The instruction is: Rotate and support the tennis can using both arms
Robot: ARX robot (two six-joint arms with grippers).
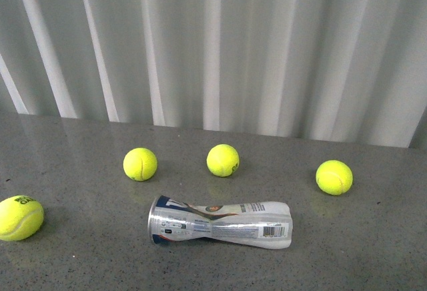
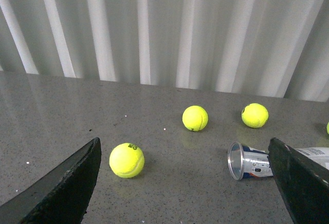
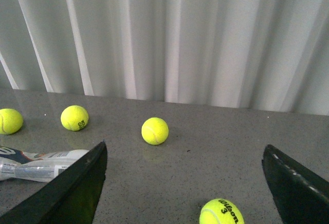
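Observation:
The tennis can (image 1: pixel 220 221) lies on its side on the grey table, dented in the middle, its open silver rim to the left. Neither arm shows in the front view. In the left wrist view the can (image 2: pixel 254 163) lies ahead, its rim facing the camera, partly behind one black finger (image 2: pixel 300 180). My left gripper (image 2: pixel 185 183) is open and empty. In the right wrist view the can (image 3: pixel 41 163) lies beside one finger (image 3: pixel 77 188). My right gripper (image 3: pixel 185 183) is open and empty.
Yellow tennis balls lie loose on the table: one at the near left (image 1: pixel 20 217), three in a row behind the can (image 1: pixel 140 163) (image 1: pixel 223 159) (image 1: pixel 334 177), and one between the right gripper's fingers (image 3: pixel 221 213). A white pleated curtain (image 1: pixel 213 44) closes the back.

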